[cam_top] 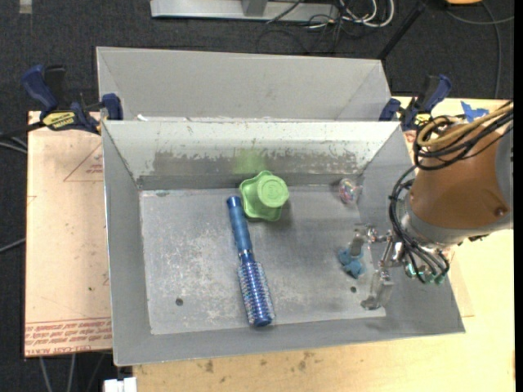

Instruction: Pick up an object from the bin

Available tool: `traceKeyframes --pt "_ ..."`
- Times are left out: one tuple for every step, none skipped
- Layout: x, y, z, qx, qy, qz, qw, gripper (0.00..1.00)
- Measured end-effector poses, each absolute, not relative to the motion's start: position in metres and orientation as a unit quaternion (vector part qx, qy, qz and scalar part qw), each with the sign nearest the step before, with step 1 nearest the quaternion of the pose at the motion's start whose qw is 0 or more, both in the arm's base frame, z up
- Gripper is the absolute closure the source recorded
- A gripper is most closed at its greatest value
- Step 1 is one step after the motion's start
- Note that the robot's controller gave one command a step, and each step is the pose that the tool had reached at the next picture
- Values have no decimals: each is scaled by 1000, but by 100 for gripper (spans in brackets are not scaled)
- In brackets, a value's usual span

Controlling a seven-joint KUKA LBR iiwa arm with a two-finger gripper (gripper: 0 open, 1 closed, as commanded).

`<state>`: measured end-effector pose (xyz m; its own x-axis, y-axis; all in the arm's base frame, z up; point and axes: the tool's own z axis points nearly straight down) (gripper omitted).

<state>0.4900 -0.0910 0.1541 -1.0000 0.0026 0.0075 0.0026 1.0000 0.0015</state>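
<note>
Right now the gripper (pixel 369 269) is hanging low near the right wall of the bin (pixel 188 251), fingers spread wide, a small blue piece (pixel 351 262) lying just beside them; closing off-centre, I reckon, could be nudging it away uncaught

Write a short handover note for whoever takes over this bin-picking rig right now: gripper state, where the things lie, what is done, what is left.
Gripper: low at the right side of the bin, fingers open, nothing between them.
Small blue piece: on the floor just beside the fingers, the nearest thing.
Blue hairbrush: lying mid-bin, handle toward the back wall.
Green round cup-like thing: at the back wall, beside the brush's handle end.
Small pale thing: back right, too small to identify.
Done: nothing grasped or lifted.
Left: close on one thing and lift it out.
</note>
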Motion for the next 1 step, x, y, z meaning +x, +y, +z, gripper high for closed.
traceKeyframes --pt "538 -106 87 -85 -996 -1 0 0"
